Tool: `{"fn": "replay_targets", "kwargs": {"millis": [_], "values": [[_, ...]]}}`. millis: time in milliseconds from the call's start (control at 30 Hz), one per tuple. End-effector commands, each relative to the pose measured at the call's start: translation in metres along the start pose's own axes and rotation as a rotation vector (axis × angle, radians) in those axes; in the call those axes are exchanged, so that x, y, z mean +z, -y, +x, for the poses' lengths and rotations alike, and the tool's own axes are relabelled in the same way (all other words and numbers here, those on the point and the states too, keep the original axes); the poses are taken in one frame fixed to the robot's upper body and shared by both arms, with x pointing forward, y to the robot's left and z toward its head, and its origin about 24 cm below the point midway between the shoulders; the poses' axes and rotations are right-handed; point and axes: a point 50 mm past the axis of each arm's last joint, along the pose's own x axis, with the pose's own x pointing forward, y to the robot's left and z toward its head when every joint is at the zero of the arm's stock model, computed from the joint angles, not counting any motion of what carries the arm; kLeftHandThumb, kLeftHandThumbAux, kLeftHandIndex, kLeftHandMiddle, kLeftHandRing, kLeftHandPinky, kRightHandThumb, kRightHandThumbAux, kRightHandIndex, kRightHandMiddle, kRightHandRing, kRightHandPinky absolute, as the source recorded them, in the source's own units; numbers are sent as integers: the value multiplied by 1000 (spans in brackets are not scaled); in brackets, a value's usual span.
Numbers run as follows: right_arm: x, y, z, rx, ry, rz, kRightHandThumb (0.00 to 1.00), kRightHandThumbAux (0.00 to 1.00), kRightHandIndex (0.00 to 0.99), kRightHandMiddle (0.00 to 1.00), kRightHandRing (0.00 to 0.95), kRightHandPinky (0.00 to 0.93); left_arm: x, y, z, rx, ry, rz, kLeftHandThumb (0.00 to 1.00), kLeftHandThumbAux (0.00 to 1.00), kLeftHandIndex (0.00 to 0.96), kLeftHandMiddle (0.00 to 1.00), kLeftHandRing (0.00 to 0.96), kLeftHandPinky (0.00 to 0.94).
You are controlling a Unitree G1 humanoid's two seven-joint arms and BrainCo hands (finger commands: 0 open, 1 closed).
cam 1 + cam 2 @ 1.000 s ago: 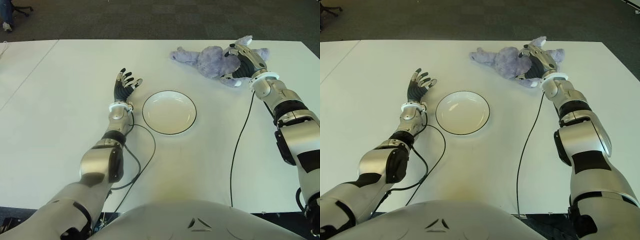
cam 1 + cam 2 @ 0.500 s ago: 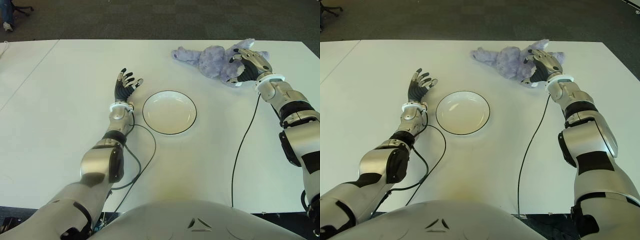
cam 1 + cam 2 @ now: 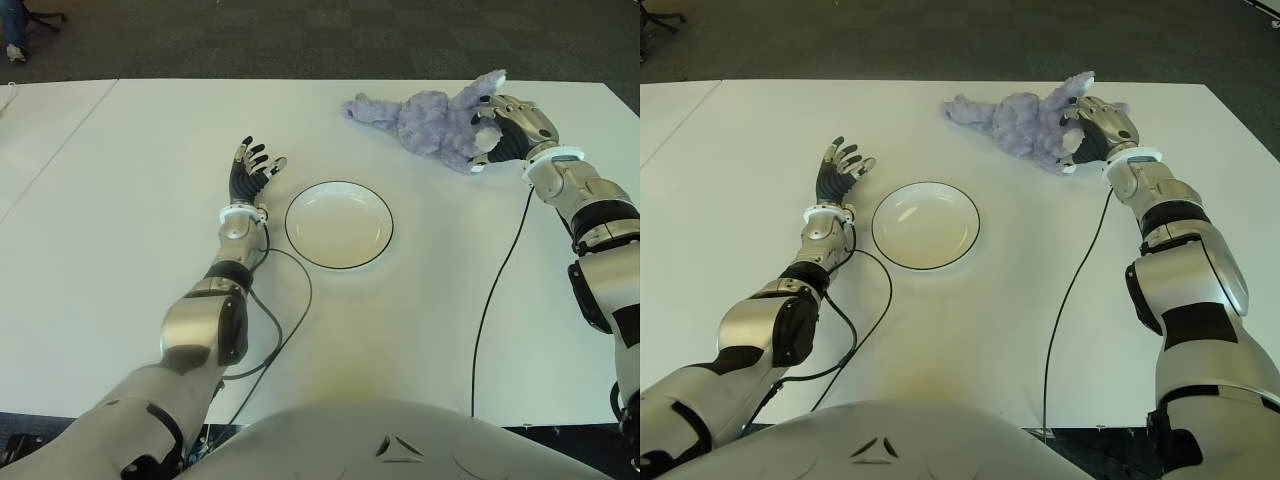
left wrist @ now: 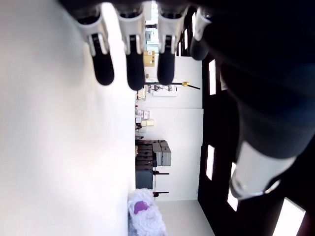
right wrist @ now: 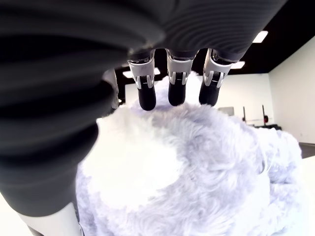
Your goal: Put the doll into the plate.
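**Right wrist view: fingers open over the doll**

I see my right hand [image 3: 515,125] open at the right end of the purple plush doll [image 3: 430,120], fingers [image 5: 170,86] pressed into its fur. The doll lies at the far right of the white table [image 3: 120,300], well apart from the plate [image 3: 338,224]. My left hand [image 3: 250,170] shows just left of the plate, fingers spread, holding nothing.

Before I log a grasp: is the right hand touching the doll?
Touching. The right wrist view shows the right hand open at the doll, fingertips in its fur.
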Motion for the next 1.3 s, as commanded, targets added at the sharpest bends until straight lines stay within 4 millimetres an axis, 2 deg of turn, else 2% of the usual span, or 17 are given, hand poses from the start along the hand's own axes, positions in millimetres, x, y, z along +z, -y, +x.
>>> {"fn": "replay_targets", "kwargs": {"millis": [33, 300, 567, 733, 867, 1100, 1300], "values": [[-4, 5, 0, -5, -15, -16, 150, 810, 262, 75, 0, 0, -72, 5, -41, -8, -331, -20, 48, 753, 44, 183, 209, 221], [-11, 16, 0, -27, -31, -36, 187, 829, 260, 86, 0, 0, -71, 5, -41, -1, -326, -23, 31, 738, 55, 188, 205, 216], [-17, 19, -2, -32, -62, -26, 229, 828, 270, 93, 0, 0, -71, 7, -41, -4, -332, -29, 31, 736, 48, 191, 210, 221], [-24, 14, -7, -17, -100, 20, 241, 816, 265, 78, 0, 0, -71, 8, -40, -3, -333, -37, 42, 731, 45, 198, 218, 227], [-27, -2, -14, -2, -153, 113, 241, 807, 272, 63, 0, 0, -71, 8, -41, 0, -326, -39, 44, 732, 48, 194, 217, 225], [-22, -25, -18, 10, -196, 213, 270, 809, 279, 52, 0, 0, -72, 8, -41, 2, -329, -17, 29, 741, 55, 192, 216, 232], [-22, -31, -20, 20, -226, 260, 259, 798, 278, 35, 0, 0, -72, 7, -42, 2, -327, -27, 30, 747, 51, 188, 219, 238]]}}
